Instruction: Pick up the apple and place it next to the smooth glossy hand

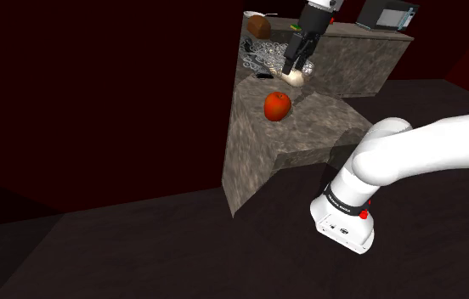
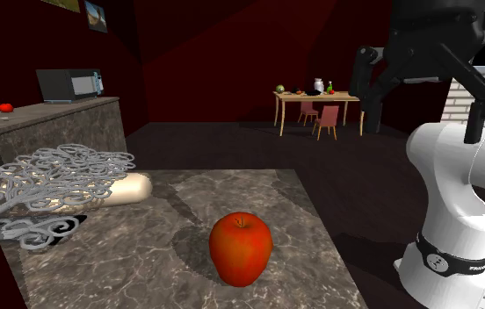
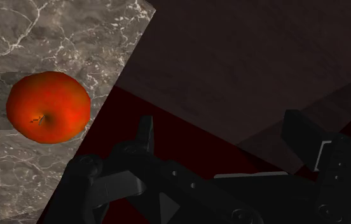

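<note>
The red apple [image 3: 48, 106] sits alone on the marble counter [image 3: 15, 38], near the counter's edge and well apart from the gripper [image 3: 222, 133]. The gripper hangs released, its fingers spread with nothing between them, looking down past that edge at the dark floor. The step in hand looks like the approach, and doing it well means first carrying the gripper sideways over the counter until the apple lies squarely between the fingers, and only then coming down. The apple is round and glossy, so a finger that touches it off-centre would likely push it along or roll it toward the edge. The fingers should close across its widest part, low enough to get past the bulge. In the second exterior view the smooth cream hand [image 2: 126, 188] lies further back on the counter, against a tangle of pale wire [image 2: 56, 176]. The bare marble between hand and apple [image 2: 241, 247] seems the safer place to set it down, clear of the wire.
</note>
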You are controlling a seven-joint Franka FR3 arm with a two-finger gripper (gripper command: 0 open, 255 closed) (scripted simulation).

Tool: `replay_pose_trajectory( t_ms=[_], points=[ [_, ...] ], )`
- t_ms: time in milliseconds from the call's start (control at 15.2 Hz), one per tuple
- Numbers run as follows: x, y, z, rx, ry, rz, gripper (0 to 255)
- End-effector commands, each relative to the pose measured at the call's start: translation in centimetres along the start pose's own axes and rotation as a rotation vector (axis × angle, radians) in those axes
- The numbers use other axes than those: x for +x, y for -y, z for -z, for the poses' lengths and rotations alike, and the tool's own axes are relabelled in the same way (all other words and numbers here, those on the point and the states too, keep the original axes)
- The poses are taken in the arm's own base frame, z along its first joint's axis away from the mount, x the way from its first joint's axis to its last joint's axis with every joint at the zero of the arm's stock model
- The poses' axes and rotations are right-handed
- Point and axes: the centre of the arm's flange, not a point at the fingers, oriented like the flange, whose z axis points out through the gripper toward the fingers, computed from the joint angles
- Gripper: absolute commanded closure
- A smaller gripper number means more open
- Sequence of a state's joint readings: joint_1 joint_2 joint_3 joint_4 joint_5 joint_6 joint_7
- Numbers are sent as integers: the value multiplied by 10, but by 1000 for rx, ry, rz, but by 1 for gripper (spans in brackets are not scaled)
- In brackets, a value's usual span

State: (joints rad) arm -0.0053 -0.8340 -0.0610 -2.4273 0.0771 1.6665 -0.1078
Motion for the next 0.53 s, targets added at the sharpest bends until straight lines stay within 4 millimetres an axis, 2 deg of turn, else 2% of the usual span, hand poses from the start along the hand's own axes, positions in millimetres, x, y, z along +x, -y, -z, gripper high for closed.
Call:
replay_pose_trajectory(
  t_ms=[0, 462],
  points=[
    [0, 0, 0, 0, 0, 0, 0],
    [-12, -82, -44, -8, -112, 159, 0]
  ],
)
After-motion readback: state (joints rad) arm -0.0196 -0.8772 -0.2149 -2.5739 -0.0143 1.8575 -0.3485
